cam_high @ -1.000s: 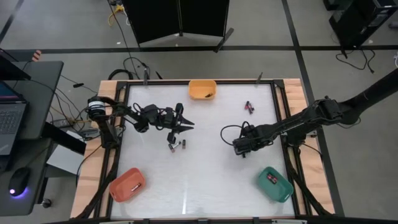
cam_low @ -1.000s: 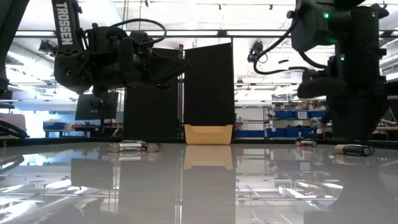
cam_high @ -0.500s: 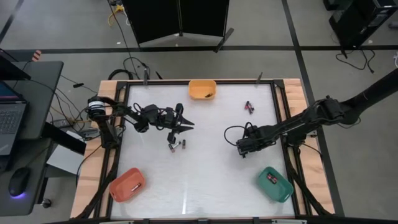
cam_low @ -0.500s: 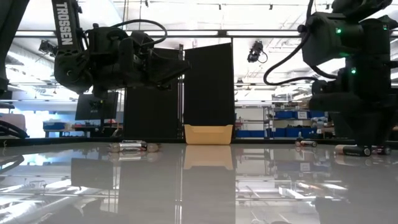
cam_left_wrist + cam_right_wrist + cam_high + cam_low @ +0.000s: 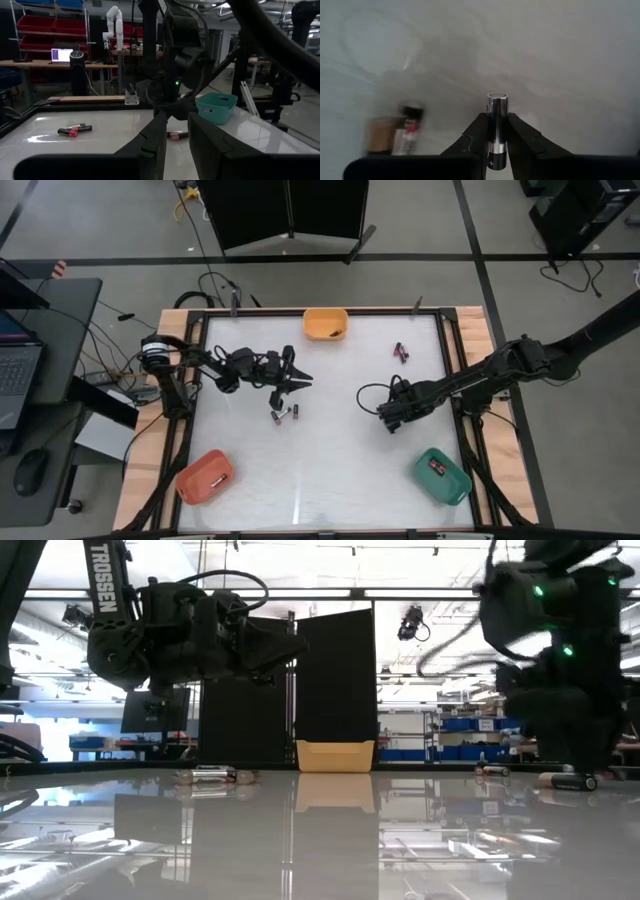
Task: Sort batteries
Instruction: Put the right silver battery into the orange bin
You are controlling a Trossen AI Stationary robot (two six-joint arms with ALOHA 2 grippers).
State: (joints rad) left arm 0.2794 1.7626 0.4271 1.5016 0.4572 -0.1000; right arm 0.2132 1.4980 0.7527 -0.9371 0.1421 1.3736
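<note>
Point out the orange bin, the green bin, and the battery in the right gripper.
orange bin (image 5: 325,324), high view, on its floor
green bin (image 5: 441,476), high view, on its floor
battery (image 5: 497,117), right wrist view, on its silver body between the right gripper's fingers

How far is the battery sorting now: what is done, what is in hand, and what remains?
Done: the green bin, red bin and orange bin each hold something small.
In hand: the right end effector grips a silver battery.
Left: three near the left end effector, three at the far side, and two beside the right arm.
</note>
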